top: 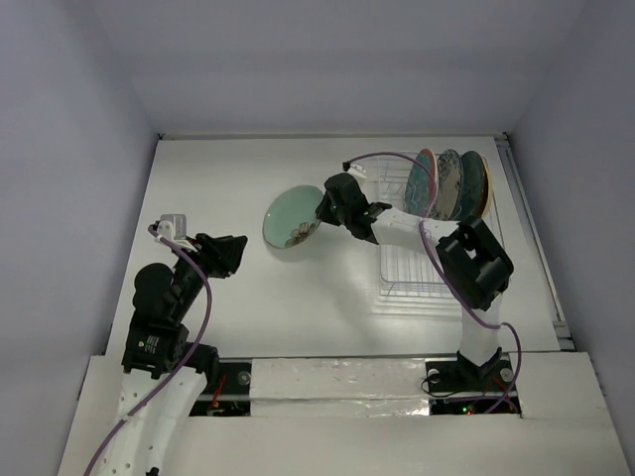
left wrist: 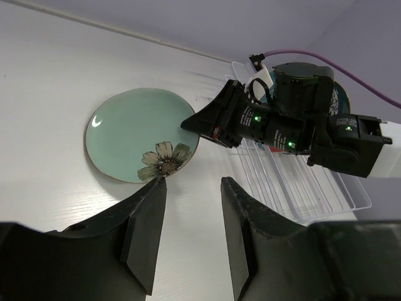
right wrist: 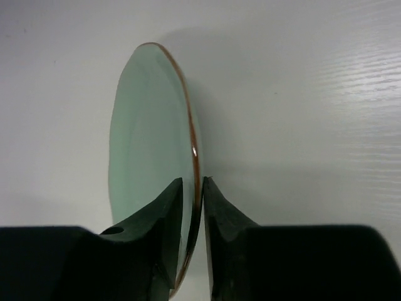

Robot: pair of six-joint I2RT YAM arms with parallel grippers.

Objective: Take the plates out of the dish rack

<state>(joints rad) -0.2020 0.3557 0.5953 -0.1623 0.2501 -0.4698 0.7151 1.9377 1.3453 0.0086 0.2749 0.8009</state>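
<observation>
Right claw, overhead view: the right gripper point(top: 319, 210) reaches out left of the dish rack point(top: 412, 276), with its jaws at the rim of the mint plate point(top: 288, 218).
Rack load, overhead view: a red-rimmed plate point(top: 426, 178), a floral plate point(top: 448, 180) and a dark teal plate point(top: 478, 183) stand upright at the rack's far end. I cannot tell whether another plate hides among them.
Left claw, overhead view: the left gripper point(top: 238, 253) hangs well left of the rack.
Left wrist view: the left gripper point(left wrist: 193, 185) has its jaws apart with nothing between them. The mint plate point(left wrist: 135, 135) sits flower side up, low over the table point(left wrist: 50, 94), with the right claw at its rack-side edge.
Right wrist view: the mint plate point(right wrist: 147, 138) shows edge-on in the right gripper point(right wrist: 192, 185), one finger on each face of its rim. I cannot tell whether they pinch it or stand just clear, nor whether it rests on the table.
Step, my judgement: I am setting this plate down left of the rack.
Next move: I should free the rim fully, back straight off without dragging the plate, then go to the rack's far end.
Edges and room: bare tabletop shows all round the mint plate, and the rack's near slots stand open. The left arm is near, so I should keep the two arms apart.
</observation>
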